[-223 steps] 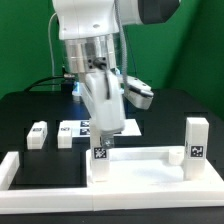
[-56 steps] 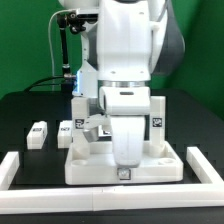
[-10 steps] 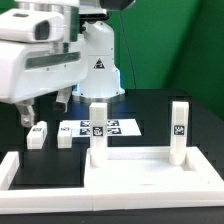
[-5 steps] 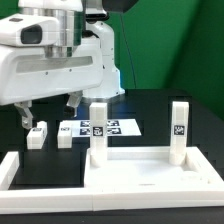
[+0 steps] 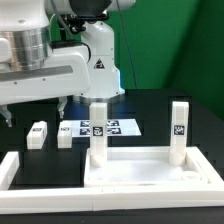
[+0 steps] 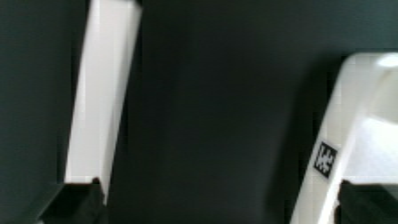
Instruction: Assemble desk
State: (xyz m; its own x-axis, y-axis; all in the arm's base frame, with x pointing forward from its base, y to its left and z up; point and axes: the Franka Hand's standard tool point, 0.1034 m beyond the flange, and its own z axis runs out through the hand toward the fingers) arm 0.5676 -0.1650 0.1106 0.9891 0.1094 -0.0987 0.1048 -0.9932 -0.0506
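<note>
The white desk panel (image 5: 150, 168) lies at the front of the black table, rim up. Two leg posts stand upright in it, one at its far-left corner (image 5: 98, 125) and one at its right (image 5: 178, 127). Two loose legs (image 5: 38, 134) (image 5: 65, 133) lie to the exterior view's left. My gripper (image 5: 35, 110) hangs open and empty above and behind the loose legs. In the wrist view the gripper (image 6: 217, 210) has only dark table between its fingertips (image 6: 80, 205). A white tagged part (image 6: 365, 110) shows at one side there; I cannot tell which part it is.
The marker board (image 5: 105, 127) lies behind the panel. A white L-shaped border bar (image 5: 18, 168) runs along the front left, and a long white bar (image 6: 107, 90) shows in the wrist view. The robot base (image 5: 98, 60) stands at the back.
The arm has swung toward the exterior view's left over the last second, fingers open throughout. Much earlier it was over the panel at the legs. The panel and legs have not moved lately.
</note>
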